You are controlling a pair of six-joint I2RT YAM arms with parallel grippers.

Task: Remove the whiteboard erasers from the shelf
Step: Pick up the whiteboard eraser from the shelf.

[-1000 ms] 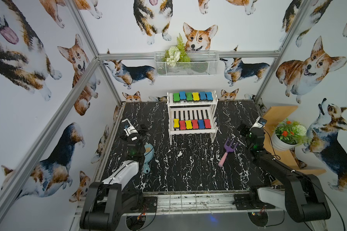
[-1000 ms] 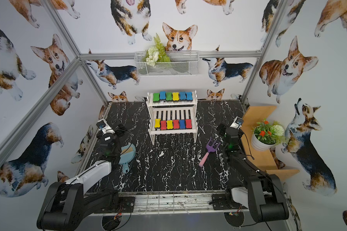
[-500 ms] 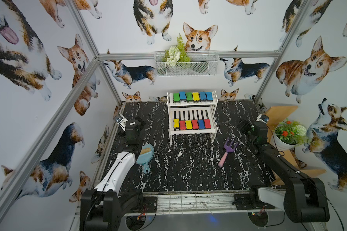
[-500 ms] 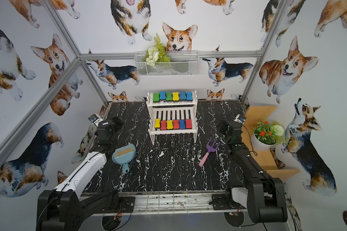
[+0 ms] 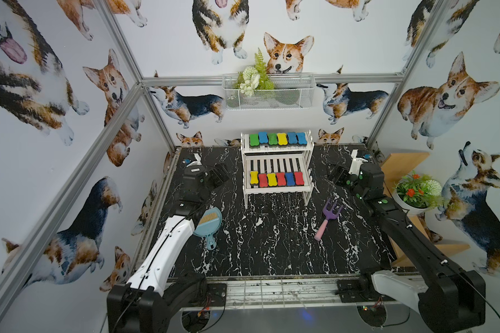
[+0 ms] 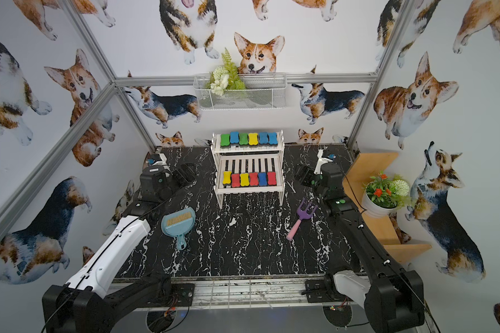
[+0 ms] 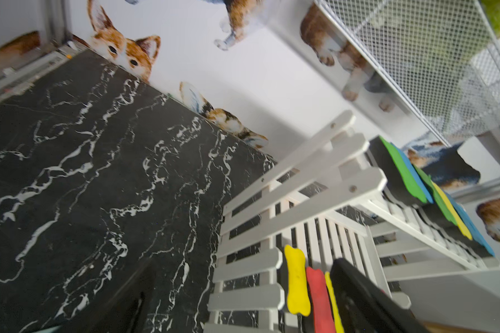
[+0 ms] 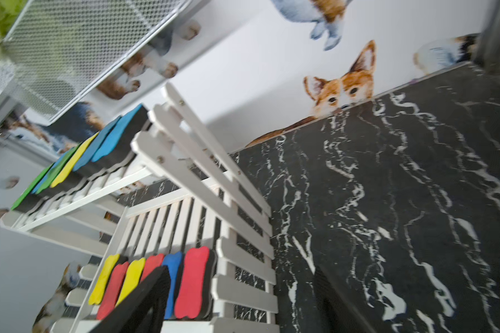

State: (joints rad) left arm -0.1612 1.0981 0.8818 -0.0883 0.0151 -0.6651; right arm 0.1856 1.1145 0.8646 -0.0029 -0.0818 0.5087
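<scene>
The small white two-tier slatted wooden shelf (image 5: 276, 164) sits unmoved at the back, and both arms have just swung up to flank it: left gripper (image 5: 218, 175) spread wide and empty, right gripper (image 5: 339, 174) parted, empty too. All twelve colourful bone-shaped foam whiteboard erasers (image 5: 276, 179) remain racked, six per tier, so none is off yet.

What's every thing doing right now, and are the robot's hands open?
shelf: upright, both tiers loaded
whiteboard erasers: all twelve on the shelf, six per tier
left hand: open, empty
right hand: open, empty
rake: lying flat on the table
blue dustpan: lying flat on the table
flower pot: upright
</scene>
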